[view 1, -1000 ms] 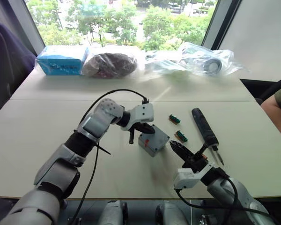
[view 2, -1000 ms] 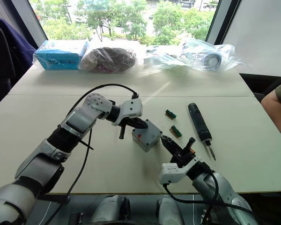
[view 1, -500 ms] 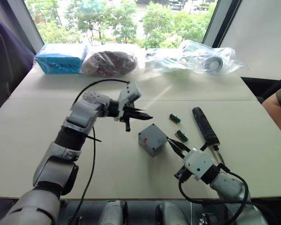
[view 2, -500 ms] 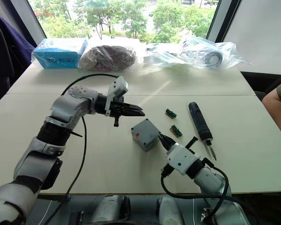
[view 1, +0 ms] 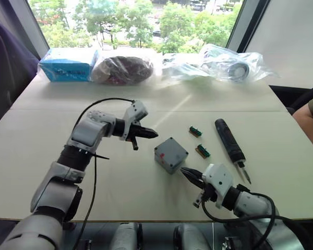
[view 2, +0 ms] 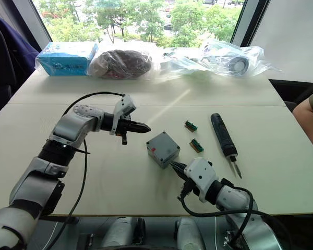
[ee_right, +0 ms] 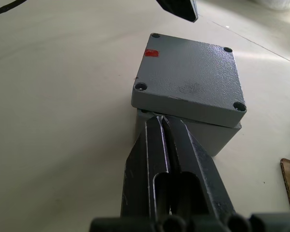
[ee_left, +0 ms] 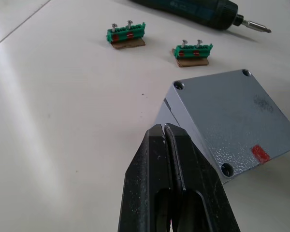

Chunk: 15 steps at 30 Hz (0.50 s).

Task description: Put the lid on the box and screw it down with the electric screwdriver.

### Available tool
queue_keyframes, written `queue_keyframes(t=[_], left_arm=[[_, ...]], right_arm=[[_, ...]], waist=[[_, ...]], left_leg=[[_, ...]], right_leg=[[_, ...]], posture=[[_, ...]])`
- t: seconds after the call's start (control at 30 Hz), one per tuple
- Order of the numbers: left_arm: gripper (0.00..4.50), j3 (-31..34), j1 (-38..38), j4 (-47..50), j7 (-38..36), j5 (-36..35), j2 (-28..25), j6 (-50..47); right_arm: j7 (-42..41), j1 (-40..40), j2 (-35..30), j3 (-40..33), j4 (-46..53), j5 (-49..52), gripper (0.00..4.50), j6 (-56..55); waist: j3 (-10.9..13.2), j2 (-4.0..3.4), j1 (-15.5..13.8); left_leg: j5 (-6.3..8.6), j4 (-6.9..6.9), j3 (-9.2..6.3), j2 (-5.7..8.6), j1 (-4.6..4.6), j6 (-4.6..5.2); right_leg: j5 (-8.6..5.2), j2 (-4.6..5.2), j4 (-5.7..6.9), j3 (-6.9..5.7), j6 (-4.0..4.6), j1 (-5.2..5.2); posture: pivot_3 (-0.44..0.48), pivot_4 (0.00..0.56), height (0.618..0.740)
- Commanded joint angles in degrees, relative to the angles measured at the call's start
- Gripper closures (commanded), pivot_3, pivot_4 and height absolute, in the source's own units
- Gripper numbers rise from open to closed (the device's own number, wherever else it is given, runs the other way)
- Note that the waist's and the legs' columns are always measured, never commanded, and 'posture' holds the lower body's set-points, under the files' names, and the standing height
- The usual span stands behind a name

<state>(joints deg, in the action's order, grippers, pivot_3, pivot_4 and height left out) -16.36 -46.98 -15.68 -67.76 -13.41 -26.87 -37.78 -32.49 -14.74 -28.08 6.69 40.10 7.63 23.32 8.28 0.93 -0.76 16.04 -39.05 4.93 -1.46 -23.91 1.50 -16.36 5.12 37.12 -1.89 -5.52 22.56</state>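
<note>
Grey lid (ee_right: 189,75) sits skewed on the box (ee_right: 210,135) mid-bench, not seated. I see both end effectors, left (ee_left: 164,133) and right (ee_right: 163,123), clenched empty beside it; screwdriver (view 1: 228,140) untouched, screwing remains.

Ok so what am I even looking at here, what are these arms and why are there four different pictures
These are a humanoid robot's two arms, each ending in a two-fingered black gripper. Two pictures come from cameras on its head, looking down over a table. The other two come from cameras on each wrist, looking along that gripper's fingers.

On the table sits a grey box with its lid resting on top, slightly askew. To its right lie two small green parts and a black electric screwdriver. Bags and a blue package line the far edge.

The left gripper and right gripper are shut and hold nothing, one on each side of the box.
</note>
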Motion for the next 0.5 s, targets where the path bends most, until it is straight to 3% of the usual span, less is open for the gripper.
queue_keyframes(t=[0.03, 0.5], left_arm=[[4.50, -1.15, 0.61, 1.36, -1.29, 0.54, -0.11, 1.98], [4.50, -1.31, 1.03, 3.72, -0.67, -0.40, 1.06, 0.17]], right_arm=[[1.14, 1.64, 0.66, -0.12, 2.10, 1.07, 4.47, 1.30], [2.94, 4.57, 1.48, 0.59, 0.02, 1.11, 4.47, 1.98]], waist=[[0.00, 0.00, 0.06], [0.00, -0.01, 0.05]], left_leg=[[0.00, 0.00, 0.00, 0.00, -0.01, 0.00], [0.00, -0.02, 0.00, -0.01, -0.18, 0.00]], right_leg=[[0.00, -0.01, 0.00, 0.00, 0.00, 0.02], [0.07, -0.04, 0.01, -0.01, -0.12, 0.17]], posture=[[0.000, 0.150, 0.740], [0.000, 0.150, 0.740]])
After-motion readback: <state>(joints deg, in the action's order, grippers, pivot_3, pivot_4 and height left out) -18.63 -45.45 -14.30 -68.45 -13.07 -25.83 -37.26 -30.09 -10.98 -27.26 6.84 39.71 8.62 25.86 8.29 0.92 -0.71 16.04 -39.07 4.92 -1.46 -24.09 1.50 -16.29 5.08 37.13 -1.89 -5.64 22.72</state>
